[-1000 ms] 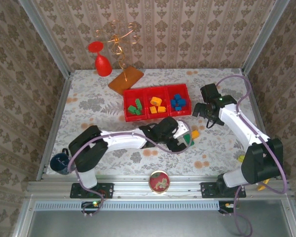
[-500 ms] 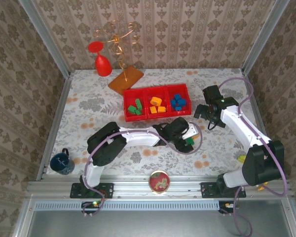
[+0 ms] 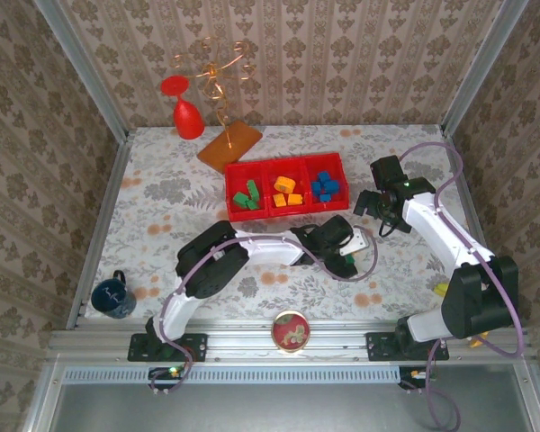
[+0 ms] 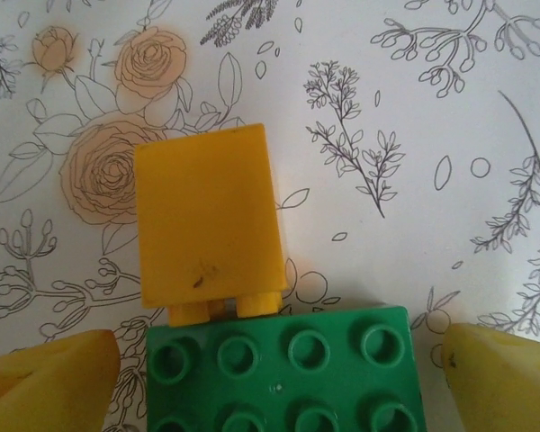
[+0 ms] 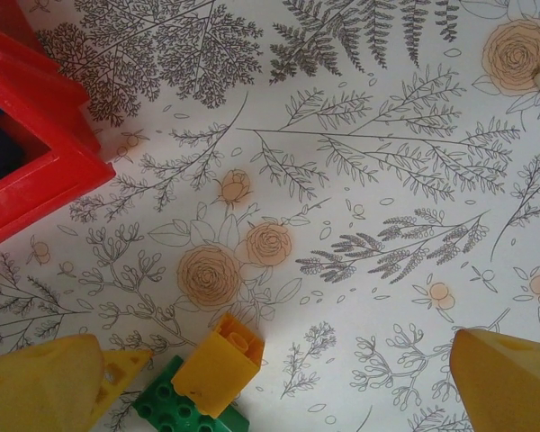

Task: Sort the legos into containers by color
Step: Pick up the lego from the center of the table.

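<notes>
Left wrist | studded green brick [image 4: 279,373] | smooth yellow block [image 4: 207,216] touching

The left arm [image 3: 263,251] and right arm [image 3: 437,227] have white shells on the long links, with black joints and black mounts. A purple cable [image 3: 367,263] loops along each. The left claw [image 3: 346,252] and right claw [image 3: 374,214] have rounded yellow fingers [image 4: 45,382].

I can read no text, number or brand from here. The dark mug [image 3: 113,297] bears a pale mark too small to read. The green lego [image 4: 283,369] shows no lettering on its studs.
</notes>
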Motion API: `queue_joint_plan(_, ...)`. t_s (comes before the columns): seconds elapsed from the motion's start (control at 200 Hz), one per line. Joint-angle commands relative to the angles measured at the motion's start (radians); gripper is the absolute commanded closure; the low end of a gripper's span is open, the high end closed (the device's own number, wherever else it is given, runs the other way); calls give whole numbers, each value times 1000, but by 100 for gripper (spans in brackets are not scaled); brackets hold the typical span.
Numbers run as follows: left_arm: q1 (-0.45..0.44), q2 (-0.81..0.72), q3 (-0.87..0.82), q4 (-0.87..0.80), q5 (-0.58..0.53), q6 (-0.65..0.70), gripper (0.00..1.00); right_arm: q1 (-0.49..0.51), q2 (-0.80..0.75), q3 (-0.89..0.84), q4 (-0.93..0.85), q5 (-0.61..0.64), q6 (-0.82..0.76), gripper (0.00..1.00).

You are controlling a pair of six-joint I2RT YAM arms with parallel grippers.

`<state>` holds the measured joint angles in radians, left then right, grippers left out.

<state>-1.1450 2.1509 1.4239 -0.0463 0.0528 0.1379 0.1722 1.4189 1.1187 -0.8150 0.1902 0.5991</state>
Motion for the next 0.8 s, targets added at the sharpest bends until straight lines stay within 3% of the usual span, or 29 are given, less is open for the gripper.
queue_joint_plan(0.0, -6, 28, 39, -43, -17, 30, 9, -10, -20, -14, 5, -17, 7, 0)
queue_joint_plan(0.16, 0, 43, 49, -58, -19, 27, 15, -10, -9, -8, 6, -18, 7, 0)
queue_joint_plan(0.51, 10, 16, 16, -53, 16, 13, 44, -10, -5, -16, 15, -23, 15, 0)
queue_joint_plan(0.795, 17, -30, -31, -33, 19, -10, 50, -10, -22, -30, 11, -28, 20, 0)
